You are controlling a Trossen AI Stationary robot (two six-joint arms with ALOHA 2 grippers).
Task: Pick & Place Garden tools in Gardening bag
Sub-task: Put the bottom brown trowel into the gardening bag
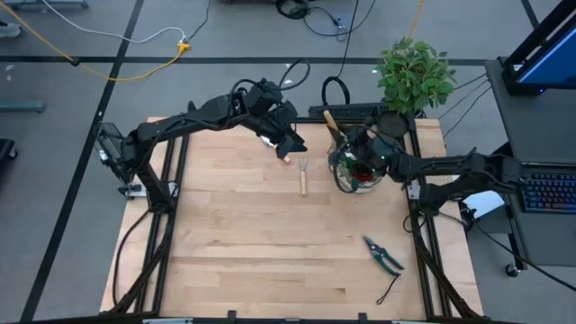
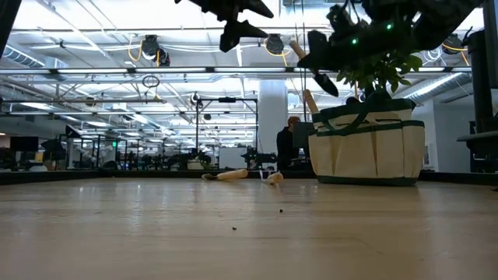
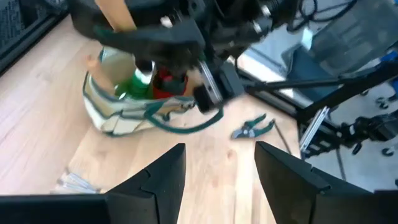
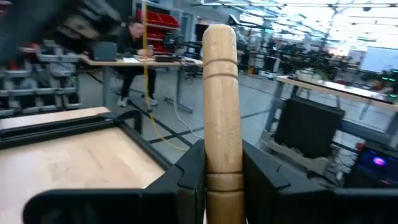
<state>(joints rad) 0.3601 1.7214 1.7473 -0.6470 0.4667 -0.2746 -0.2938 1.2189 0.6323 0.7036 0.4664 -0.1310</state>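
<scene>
Placement is in hand: right end effector (image 1: pixel 358 155) clenched on a wooden-handled tool (image 4: pixel 221 99) over the gardening bag (image 1: pixel 358 173), needing lowering then release, while left end effector (image 1: pixel 286 144) hangs released above the desk (image 1: pixel 252 234).

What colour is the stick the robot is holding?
Light tan wood. The wooden handle shows best in the right wrist view, clamped in the right gripper.

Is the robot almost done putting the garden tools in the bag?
About halfway. The gardening bag already holds a red item and a green one. The right gripper is shut on a wooden-handled tool above the bag. The left gripper hovers open and empty over the table. A small rake and the pruning shears still lie on the table.
</scene>
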